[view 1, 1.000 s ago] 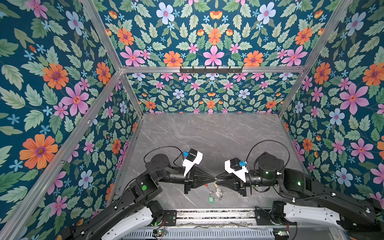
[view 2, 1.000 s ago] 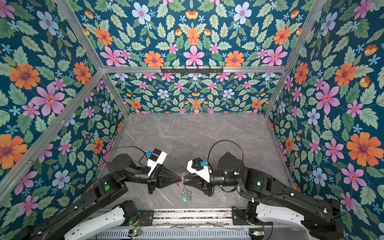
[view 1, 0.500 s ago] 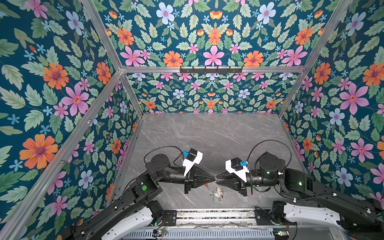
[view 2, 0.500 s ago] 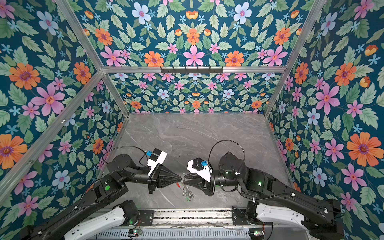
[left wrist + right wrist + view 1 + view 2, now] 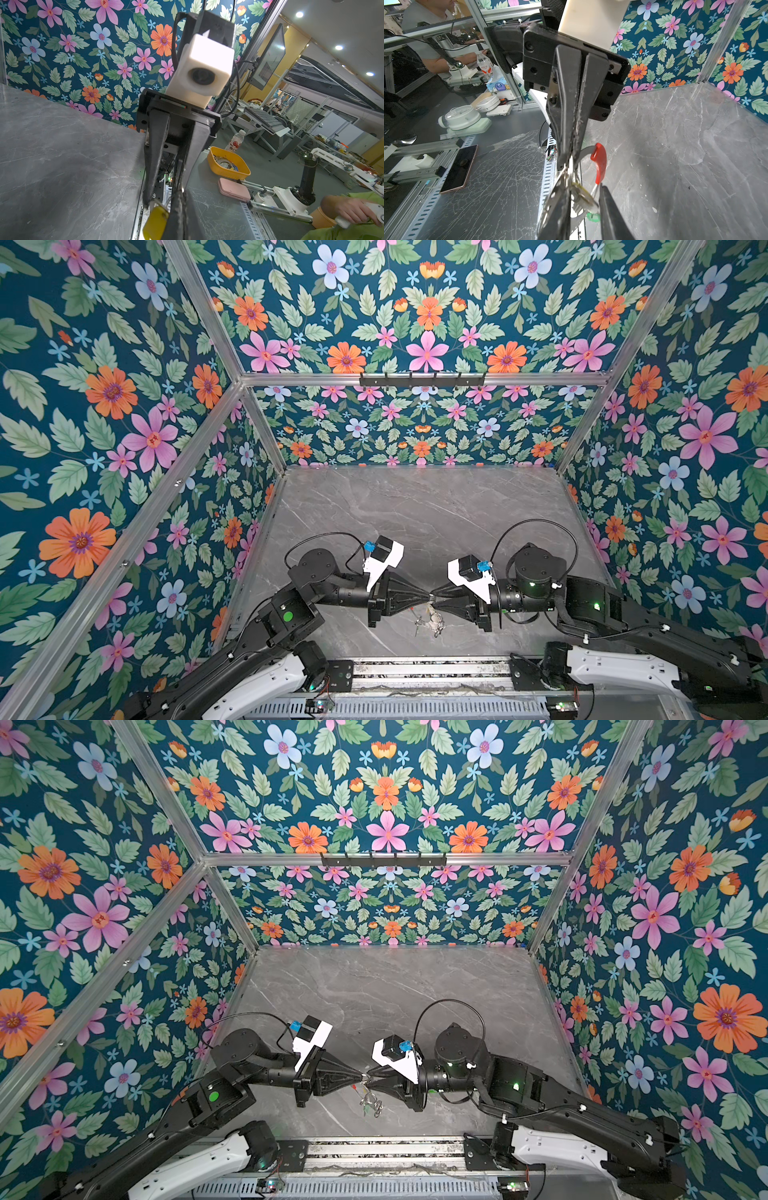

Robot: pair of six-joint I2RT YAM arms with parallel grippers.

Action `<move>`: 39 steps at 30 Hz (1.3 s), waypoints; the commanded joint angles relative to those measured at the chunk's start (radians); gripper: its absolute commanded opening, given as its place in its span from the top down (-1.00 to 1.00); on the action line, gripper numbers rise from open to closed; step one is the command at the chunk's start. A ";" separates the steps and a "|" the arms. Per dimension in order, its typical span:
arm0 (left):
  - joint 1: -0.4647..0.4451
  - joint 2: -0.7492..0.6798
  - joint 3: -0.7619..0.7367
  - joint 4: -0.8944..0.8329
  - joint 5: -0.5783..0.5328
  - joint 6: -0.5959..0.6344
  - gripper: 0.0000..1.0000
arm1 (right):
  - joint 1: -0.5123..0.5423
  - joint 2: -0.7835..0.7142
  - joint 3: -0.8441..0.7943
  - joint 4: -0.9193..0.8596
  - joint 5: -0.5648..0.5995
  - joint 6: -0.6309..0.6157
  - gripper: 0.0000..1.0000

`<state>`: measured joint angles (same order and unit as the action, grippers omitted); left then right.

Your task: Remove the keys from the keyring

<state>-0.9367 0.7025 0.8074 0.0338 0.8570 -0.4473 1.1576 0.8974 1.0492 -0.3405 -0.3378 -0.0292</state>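
Note:
Both grippers meet tip to tip above the table's front middle in both top views. My left gripper (image 5: 427, 598) (image 5: 568, 164) is shut on the keyring (image 5: 584, 150), a flat grey band with a red sleeve (image 5: 600, 164). The keys hang under the tips as a small silver bunch (image 5: 429, 620) (image 5: 371, 1100). My right gripper (image 5: 368, 1077) (image 5: 582, 189) has its jaws a little apart, closed on a silver key (image 5: 583, 200). A green tag (image 5: 592, 216) hangs beside that key. A yellow tag (image 5: 155, 221) dangles at the right gripper's (image 5: 164, 197) tips, next to my left gripper (image 5: 180, 193).
The grey marble table (image 5: 415, 510) is walled on three sides by floral panels. A black hook rail (image 5: 422, 380) sits on the back bar. A metal rail (image 5: 428, 672) runs along the front edge. Beyond it lie a yellow tray (image 5: 228, 166), a pink case (image 5: 233, 189) and a phone (image 5: 458, 168).
The hanging bunch of keys has drawn up closer under the gripper tips. Both arms have stayed almost where they were.

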 commanded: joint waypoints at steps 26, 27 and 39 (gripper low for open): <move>-0.001 -0.048 -0.090 0.193 -0.137 -0.068 1.00 | 0.000 0.071 -0.058 0.246 -0.020 0.012 1.00; -0.001 -0.051 -0.096 0.202 -0.140 -0.071 1.00 | 0.001 0.074 -0.066 0.264 -0.019 0.016 1.00; 0.000 -0.101 -0.191 0.360 -0.202 -0.094 1.00 | -0.001 0.077 -0.118 0.422 -0.029 0.050 1.00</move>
<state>-0.9356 0.6037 0.6308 0.3000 0.6716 -0.5255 1.1542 0.9749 0.9394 -0.0204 -0.3378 0.0051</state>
